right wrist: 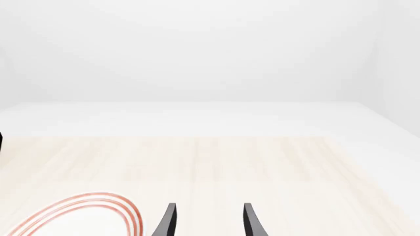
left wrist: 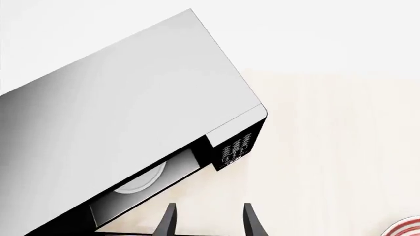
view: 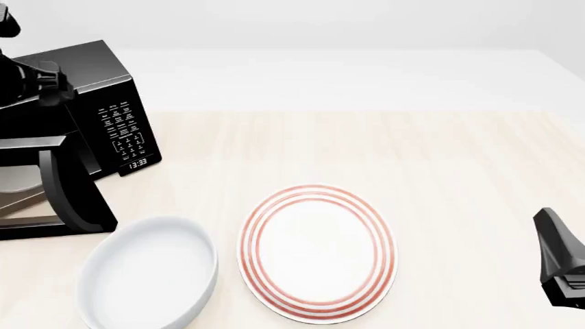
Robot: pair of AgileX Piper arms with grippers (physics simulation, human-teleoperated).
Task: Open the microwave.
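The black microwave (view: pixel 101 75) stands at the table's far left, its keypad panel (view: pixel 123 133) and small clock facing right of the camera. Its windowed door (view: pixel 81 195) is swung out towards the camera, away from the keypad panel. In the left wrist view the microwave (left wrist: pixel 131 98) shows its open cavity and pale turntable (left wrist: pixel 141 182). My left gripper (left wrist: pixel 210 222) is open and empty, just in front of the cavity. In the front view both arms show, the left over the microwave and the right at the right edge. My right gripper (right wrist: pixel 210 222) is open and empty, low at the right (view: pixel 559 264).
A white plate with red rings (view: pixel 316 253) lies on the wooden table near the front middle; it also shows in the right wrist view (right wrist: pixel 78 214). A white bowl (view: pixel 146 274) sits front left, just before the open door.
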